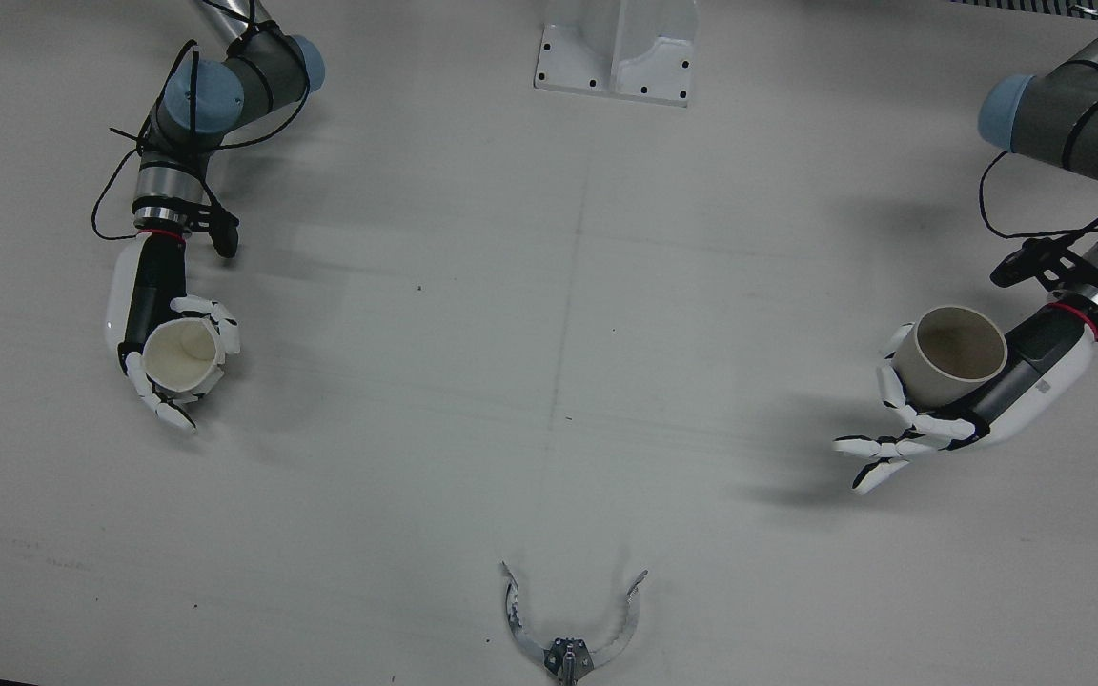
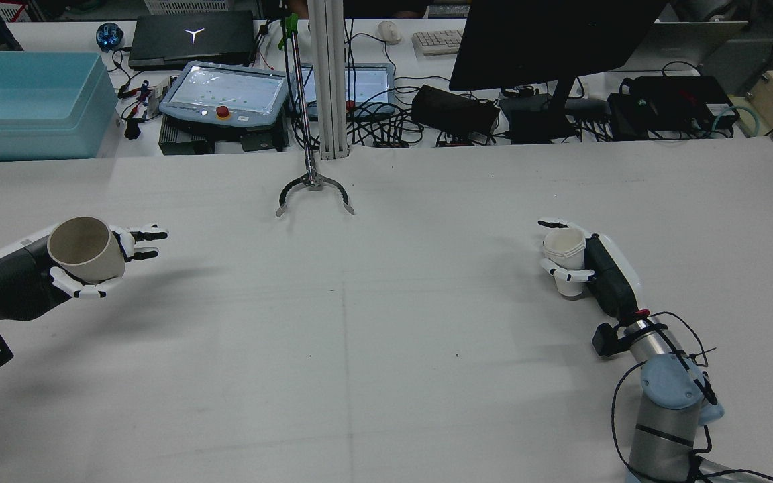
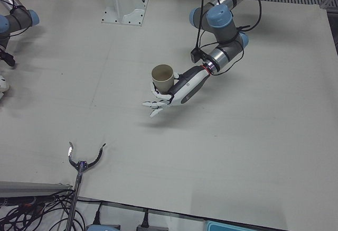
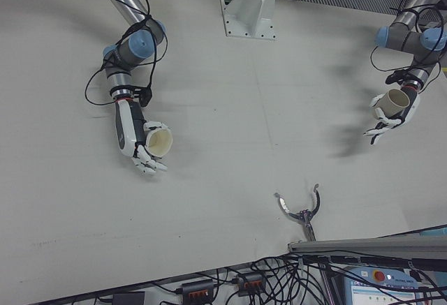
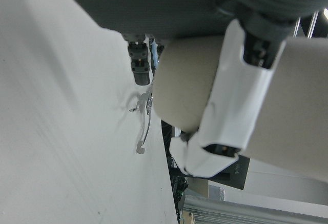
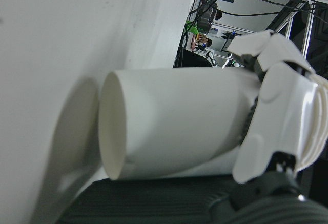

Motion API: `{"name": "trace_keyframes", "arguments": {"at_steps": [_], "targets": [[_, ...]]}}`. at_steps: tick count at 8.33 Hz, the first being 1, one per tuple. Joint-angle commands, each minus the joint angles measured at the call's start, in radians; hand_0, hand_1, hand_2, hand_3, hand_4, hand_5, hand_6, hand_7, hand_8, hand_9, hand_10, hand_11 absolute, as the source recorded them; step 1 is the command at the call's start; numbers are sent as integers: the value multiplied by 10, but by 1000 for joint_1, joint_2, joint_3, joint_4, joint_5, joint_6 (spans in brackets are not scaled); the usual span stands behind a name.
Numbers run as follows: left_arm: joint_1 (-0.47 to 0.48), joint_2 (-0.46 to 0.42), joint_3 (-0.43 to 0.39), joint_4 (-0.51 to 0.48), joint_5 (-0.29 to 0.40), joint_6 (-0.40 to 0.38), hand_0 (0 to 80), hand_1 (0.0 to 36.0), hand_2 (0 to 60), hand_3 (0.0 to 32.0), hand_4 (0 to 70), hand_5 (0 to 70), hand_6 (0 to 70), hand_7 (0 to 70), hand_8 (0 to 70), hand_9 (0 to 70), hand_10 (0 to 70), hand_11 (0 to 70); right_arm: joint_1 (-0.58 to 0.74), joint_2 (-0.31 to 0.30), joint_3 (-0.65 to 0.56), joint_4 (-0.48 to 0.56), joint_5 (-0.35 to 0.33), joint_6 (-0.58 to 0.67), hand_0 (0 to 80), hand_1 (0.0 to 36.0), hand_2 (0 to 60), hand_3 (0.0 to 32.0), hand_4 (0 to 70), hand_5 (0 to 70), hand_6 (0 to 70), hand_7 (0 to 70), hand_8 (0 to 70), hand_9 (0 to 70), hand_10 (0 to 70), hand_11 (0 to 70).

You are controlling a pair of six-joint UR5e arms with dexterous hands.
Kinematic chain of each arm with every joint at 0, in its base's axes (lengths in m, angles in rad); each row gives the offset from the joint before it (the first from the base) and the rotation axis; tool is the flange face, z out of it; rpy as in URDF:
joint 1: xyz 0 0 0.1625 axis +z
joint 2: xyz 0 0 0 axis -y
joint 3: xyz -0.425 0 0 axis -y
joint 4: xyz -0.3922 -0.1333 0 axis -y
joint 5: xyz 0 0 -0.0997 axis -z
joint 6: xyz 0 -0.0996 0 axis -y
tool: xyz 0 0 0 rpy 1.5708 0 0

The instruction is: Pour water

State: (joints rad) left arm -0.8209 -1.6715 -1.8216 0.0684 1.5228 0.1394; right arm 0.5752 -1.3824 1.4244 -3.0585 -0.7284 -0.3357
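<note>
Silver-grey arms (image 1: 1097, 124), blue joint caps, black cables, white-and-black left hand (image 1: 973, 410).

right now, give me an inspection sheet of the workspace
surface: white table, bare in the middle, faint seam lines.
job's things: tan cup in the left hand, lifted and tilted; white cup in the right hand, upright, low over the table. Water not visible in either.
clutter: metal claw tool at the operators' edge.
hands: left hand shut on the tan cup, some fingers spread; right hand shut on the white cup.
cables: black cables looped along both wrists; none on the table.
surroundings: blue bin, monitor, pendant, wiring behind the table.
</note>
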Motion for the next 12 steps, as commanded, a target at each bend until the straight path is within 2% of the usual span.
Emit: {"name": "trace_keyframes", "arguments": {"at_steps": [1,2,3,4,5,6,7,8,10,12], "targets": [[-7,6,-7,2,2,-1,800,360,600,0,700,700,307,135,108,41,114,197,37,-40,5,38,-19,21,566,247,412,0,185,211,667,489,491,574,132,211],[-7,22,-7,-4,2,-1,800,360,600,0,700,700,308,135,108,42,114,197,49,-37,14,38,-40,15,585,265,413,0,179,214,663,485,478,555,114,188],[-7,24,-4,-5,2,-1,800,360,600,0,700,700,306,135,109,42,115,198,52,-36,27,35,-43,11,592,274,406,0,164,208,630,460,451,520,96,162],[-9,24,2,-9,2,-1,800,360,600,0,700,700,308,134,110,43,115,198,58,-36,27,35,-61,-3,650,327,245,164,0,150,254,157,93,52,0,0],[-9,22,7,-13,2,0,800,360,600,0,700,700,308,135,110,44,117,201,58,-38,27,33,-63,-6,664,325,144,320,0,126,116,28,14,0,0,0],[-17,22,11,-16,2,0,800,360,600,0,700,700,309,134,111,44,118,202,51,-38,25,33,-63,-11,642,313,97,320,0,108,34,0,0,0,0,0],[-18,22,12,-19,2,0,800,360,600,0,700,700,311,136,112,46,119,203,48,-38,25,33,-63,-11,625,300,83,320,0,97,4,0,0,0,0,0],[-21,24,13,-24,2,0,800,360,600,0,700,700,311,136,113,47,119,204,48,-36,27,33,-63,-11,610,289,78,320,0,91,0,0,0,0,0,0],[-40,29,24,-36,2,0,800,360,600,0,700,700,311,136,113,47,119,204,48,-29,39,32,-65,-11,604,290,102,320,0,93,7,0,0,0,0,0],[-46,29,24,-33,3,0,800,360,600,0,700,700,310,136,113,47,119,204,104,-68,240,-21,-90,-17,620,301,107,320,0,95,3,0,0,0,0,0]]}}
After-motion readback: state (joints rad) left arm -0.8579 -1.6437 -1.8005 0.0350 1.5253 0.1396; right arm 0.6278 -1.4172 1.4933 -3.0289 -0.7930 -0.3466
